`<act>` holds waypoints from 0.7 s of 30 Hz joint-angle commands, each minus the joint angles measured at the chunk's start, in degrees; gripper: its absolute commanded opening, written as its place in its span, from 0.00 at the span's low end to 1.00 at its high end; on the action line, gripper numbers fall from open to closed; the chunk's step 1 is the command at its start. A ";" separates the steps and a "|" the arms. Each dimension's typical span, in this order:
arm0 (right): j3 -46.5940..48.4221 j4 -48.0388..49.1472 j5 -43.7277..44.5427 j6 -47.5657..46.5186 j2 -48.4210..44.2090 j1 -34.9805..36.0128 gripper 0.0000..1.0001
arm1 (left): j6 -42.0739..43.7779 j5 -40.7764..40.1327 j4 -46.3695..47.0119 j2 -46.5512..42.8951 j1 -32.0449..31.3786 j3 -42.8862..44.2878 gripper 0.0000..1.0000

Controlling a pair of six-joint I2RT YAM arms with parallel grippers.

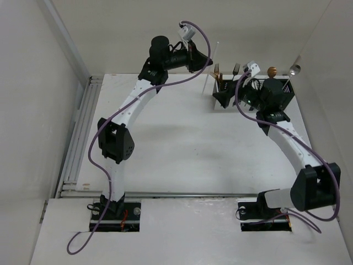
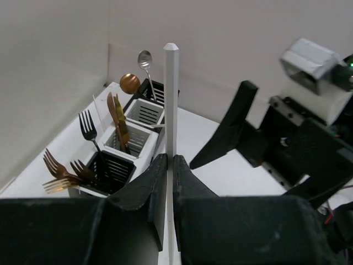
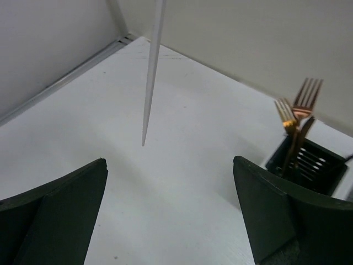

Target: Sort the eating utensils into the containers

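My left gripper [image 2: 170, 158] is shut on a slim white stick-shaped utensil [image 2: 171, 105], which it holds upright in the air just left of the containers [image 2: 130, 144]. The top view shows that utensil [image 1: 212, 65] hanging from the left gripper [image 1: 208, 62]. The joined boxes, black and white, hold copper forks [image 2: 58, 170], a black fork [image 2: 86, 126], gold pieces [image 2: 117, 118], a copper spoon [image 2: 130, 83] and a silver spoon [image 2: 145, 58]. My right gripper [image 3: 170, 163] is open and empty, high over the table. The white utensil's tip [image 3: 144, 138] hangs ahead of it.
The right arm [image 1: 273, 102] covers most of the containers in the top view; only utensil tops [image 1: 236, 68] show. A black box [image 3: 309, 163] with copper forks stands right of my right gripper. The back wall lies just behind the boxes. The right gripper's finger [image 2: 229, 130] is close to the held utensil.
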 commanded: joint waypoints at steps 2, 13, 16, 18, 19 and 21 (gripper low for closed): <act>3.41 16.78 -7.88 8.97 3.63 -0.47 1.00 | -3.76 3.15 6.53 -6.30 0.30 -4.12 0.00; 8.59 18.10 -4.71 10.05 10.31 2.61 1.00 | -6.22 4.21 7.93 -7.44 0.92 -7.64 0.00; 10.09 18.11 -4.19 10.57 12.94 3.14 0.96 | -7.45 4.21 9.25 -7.44 0.92 -8.78 0.00; 10.62 18.11 -3.66 10.57 13.74 3.67 0.95 | -7.46 4.21 9.78 -7.44 0.92 -8.78 0.00; 10.62 18.11 -3.14 10.57 13.75 3.67 0.92 | -7.98 4.21 9.79 -7.44 0.92 -8.78 0.00; 11.76 18.11 -3.13 10.57 14.88 3.67 0.85 | -7.46 4.21 9.79 -7.44 0.92 -8.78 0.00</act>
